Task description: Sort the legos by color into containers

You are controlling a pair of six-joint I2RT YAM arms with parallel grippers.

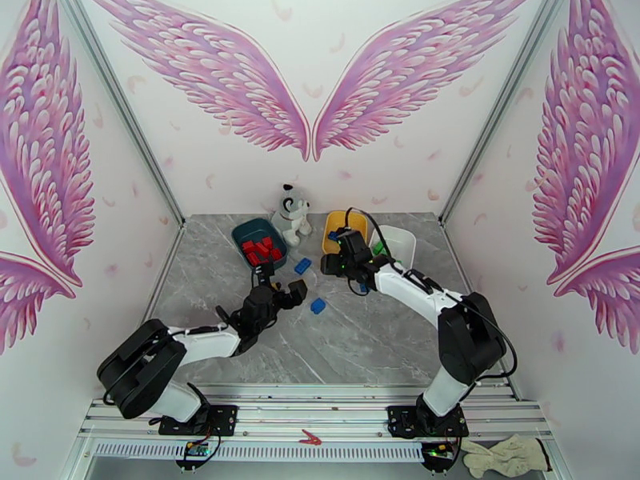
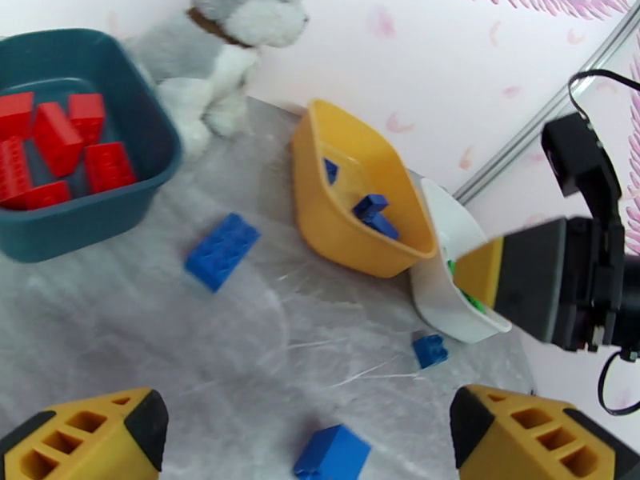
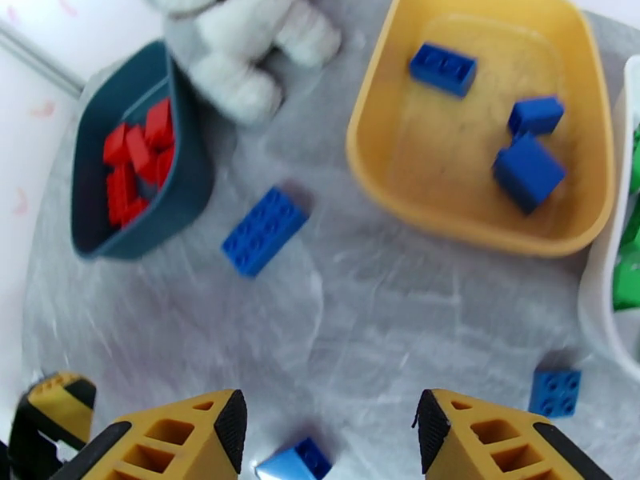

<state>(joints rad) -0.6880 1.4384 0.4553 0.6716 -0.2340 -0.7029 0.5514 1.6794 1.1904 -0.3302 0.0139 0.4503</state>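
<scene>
Three loose blue legos lie on the grey table: a long one (image 1: 302, 266) (image 2: 222, 250) (image 3: 264, 231), a small one (image 1: 318, 306) (image 2: 332, 454) (image 3: 292, 462) and another small one (image 2: 430, 350) (image 3: 554, 392) near the white tub. The teal tub (image 1: 240, 232) (image 2: 120, 202) (image 3: 180, 170) holds red legos (image 2: 56, 146). The yellow tub (image 1: 332, 234) (image 2: 320, 202) (image 3: 384, 178) holds three blue legos (image 3: 528, 171). Green legos (image 3: 628, 274) lie in the white tub (image 1: 404, 248) (image 2: 448, 306). My left gripper (image 1: 282, 294) (image 2: 308, 442) is open and empty, just left of the nearest small blue lego. My right gripper (image 1: 340, 264) (image 3: 328, 442) is open and empty in front of the yellow tub.
A white-and-grey plush dog (image 1: 292, 211) (image 2: 224, 50) (image 3: 248, 50) sits between the teal and yellow tubs at the back. The enclosure's walls close in the table on three sides. The two grippers hang close together over the table's middle.
</scene>
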